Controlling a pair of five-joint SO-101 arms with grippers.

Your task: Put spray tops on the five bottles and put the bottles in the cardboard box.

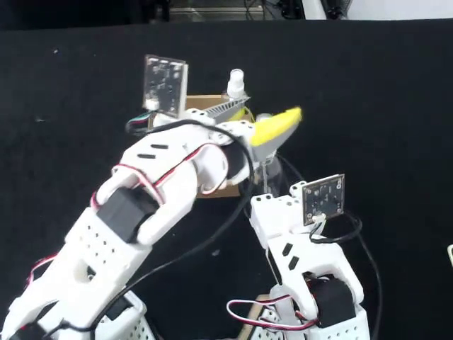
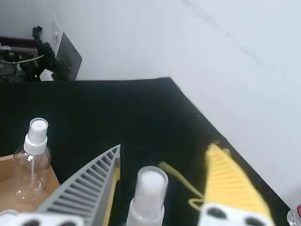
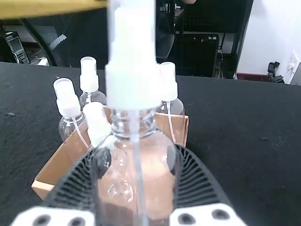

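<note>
My right gripper (image 3: 136,160) is shut on a clear bottle (image 3: 136,181) held upright, with a white spray top (image 3: 134,61) sitting on its neck. My left gripper (image 2: 164,150) is open above it, its grey finger (image 2: 89,188) and yellow finger (image 2: 230,183) either side of the spray top (image 2: 148,190) without touching it. Just behind stands the cardboard box (image 3: 176,125) holding several capped bottles (image 3: 66,101). From above, the left gripper (image 1: 269,112) hangs beside the box (image 1: 202,104), and the held bottle (image 1: 269,170) stands below it.
The left arm (image 1: 156,191) crosses over most of the box in the high view. One capped bottle (image 1: 236,83) in the box shows past it. The black table (image 1: 382,106) lies bare to the right and far side.
</note>
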